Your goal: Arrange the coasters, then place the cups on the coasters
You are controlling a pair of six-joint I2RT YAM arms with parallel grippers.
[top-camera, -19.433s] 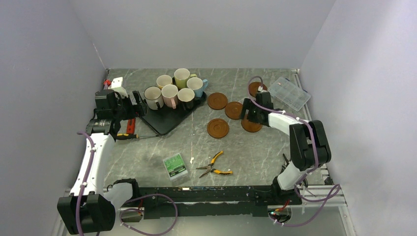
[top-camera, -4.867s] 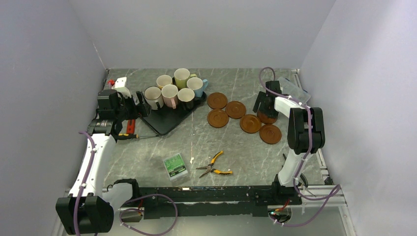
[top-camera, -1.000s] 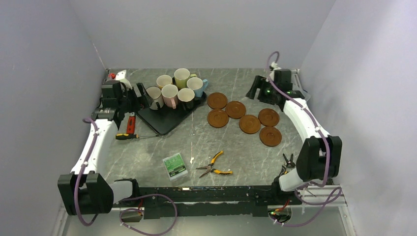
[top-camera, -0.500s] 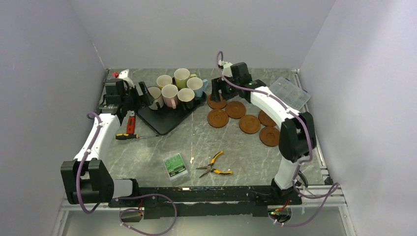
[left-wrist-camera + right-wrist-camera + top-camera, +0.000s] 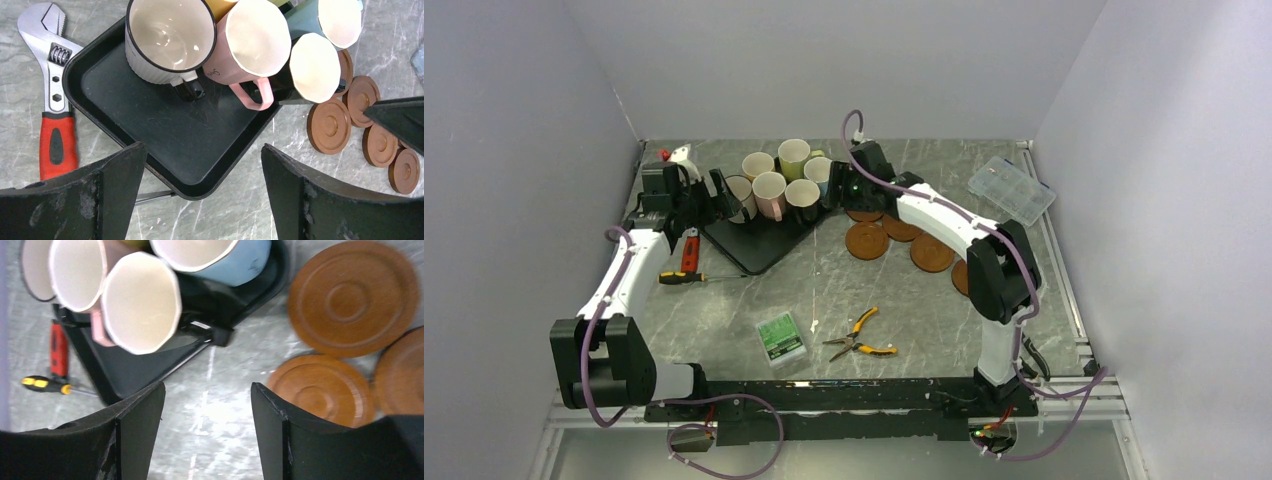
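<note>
1. Cups (image 5: pixel 770 190): all six stand upright, bunched at the far end of the black tray (image 5: pixel 165 135). They are the cream-white mug (image 5: pixel 170 35), pink mug (image 5: pixel 257 40), black mug (image 5: pixel 312 75), light blue mug (image 5: pixel 340 20), yellow-orange mug (image 5: pixel 757 165) and yellow-green mug (image 5: pixel 794 153).
2. Just right of the tray, the coasters (image 5: pixel 329 125) lie flat and close together on the grey worktop (image 5: pixel 744 300). Five show from the left wrist, one tucked partly behind the black mug. From above, the right arm covers some of them.
3. At the tray's left corner hovers the left hand (image 5: pixel 201 150), fingers spread wide, grasping nothing.
4. Above the tray's right corner, beside the black mug and between tray and coasters, hangs the right hand (image 5: pixel 206 387). Its fingers are apart, with nothing between them.
5. Left of the tray lies a red-handled adjustable wrench (image 5: pixel 50 65), with a screwdriver (image 5: pixel 686 278) near it. Pliers (image 5: pixel 859 340) and a green box (image 5: pixel 781 337) lie nearer the arm bases, and a clear organiser box (image 5: pixel 1011 188) sits far right.
</note>
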